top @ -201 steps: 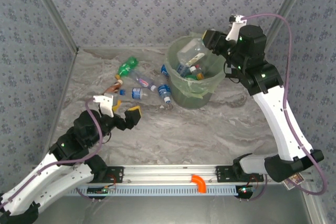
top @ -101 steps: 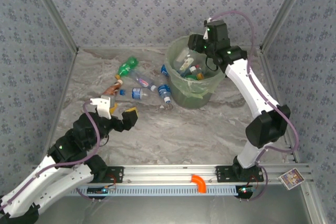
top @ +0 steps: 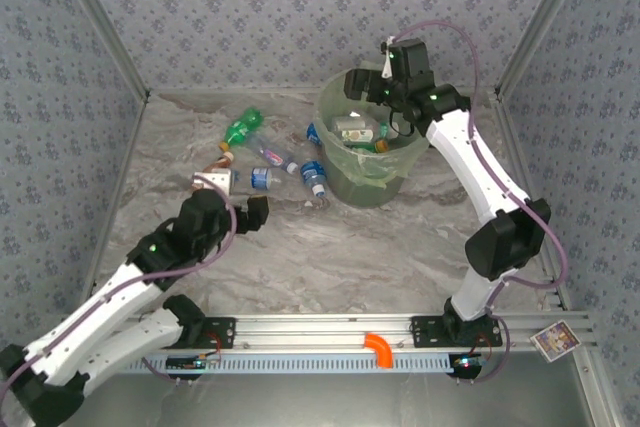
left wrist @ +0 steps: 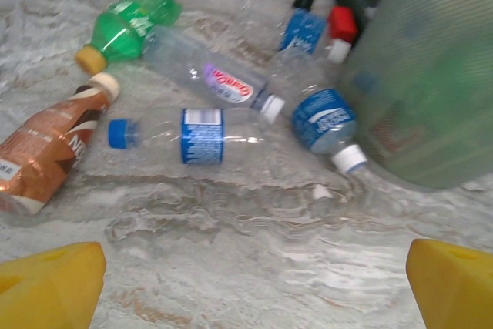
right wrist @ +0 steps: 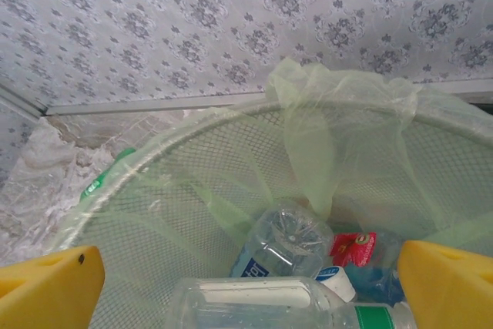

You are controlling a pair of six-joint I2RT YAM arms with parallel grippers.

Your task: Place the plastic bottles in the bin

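Note:
Several plastic bottles lie on the marble table left of the bin (top: 372,185): a green bottle (top: 241,128) (left wrist: 127,25), a brown bottle (left wrist: 42,152), a clear bottle with a blue cap (left wrist: 189,135), a pink-labelled clear bottle (left wrist: 212,75) and a blue-labelled bottle with a white cap (left wrist: 327,125). My left gripper (top: 236,198) (left wrist: 254,290) is open and empty, well above bare table just short of them. Open over the bin's (right wrist: 192,182) mouth is my right gripper (top: 386,82) (right wrist: 250,290); a clear bottle (right wrist: 293,306) (top: 352,128) lies loose inside below it, on other bottles.
The bin (left wrist: 431,75) fills the right side of the left wrist view, with a small blue bottle (left wrist: 304,30) and a red piece with a white end (left wrist: 341,27) beside it. Patterned walls close the table. An orange hook (top: 380,349) sits on the front rail.
My right gripper swung in over the bin and opened, and the clear bottle it held dropped inside. My left arm reached forward toward the bottles on the table.

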